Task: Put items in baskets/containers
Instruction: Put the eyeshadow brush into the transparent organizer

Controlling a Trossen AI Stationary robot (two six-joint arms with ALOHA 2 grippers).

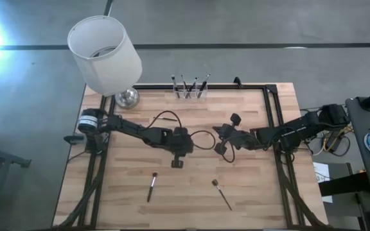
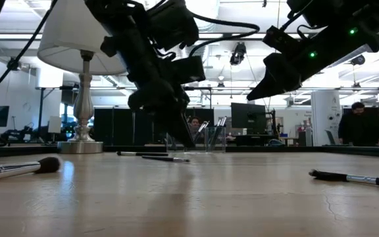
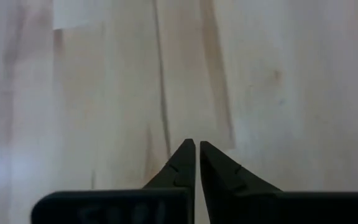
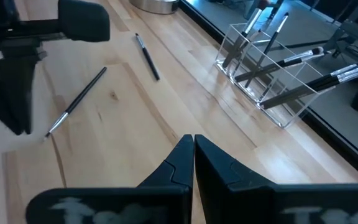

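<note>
The clear holder [image 1: 190,90] stands at the table's far edge with several brushes upright in it; it also shows in the right wrist view [image 4: 277,68]. One brush [image 1: 151,187] lies near-left and one brush [image 1: 222,194] near-right. Two thin brushes [image 4: 78,101] [image 4: 147,56] lie flat on the wood mid-table. My left gripper [image 1: 177,163] [image 3: 197,144] is shut, pointing down over bare wood close to the table. My right gripper [image 1: 216,132] [image 4: 193,138] is shut and empty, held higher over the table's middle, facing the holder.
A white-shaded lamp [image 1: 105,54] stands on its silver base [image 1: 126,97] at the far-left corner. A black frame [image 1: 272,102] edges the table. Cables loop around both arms mid-table. Bare wood lies between the two near brushes. People show in the room behind.
</note>
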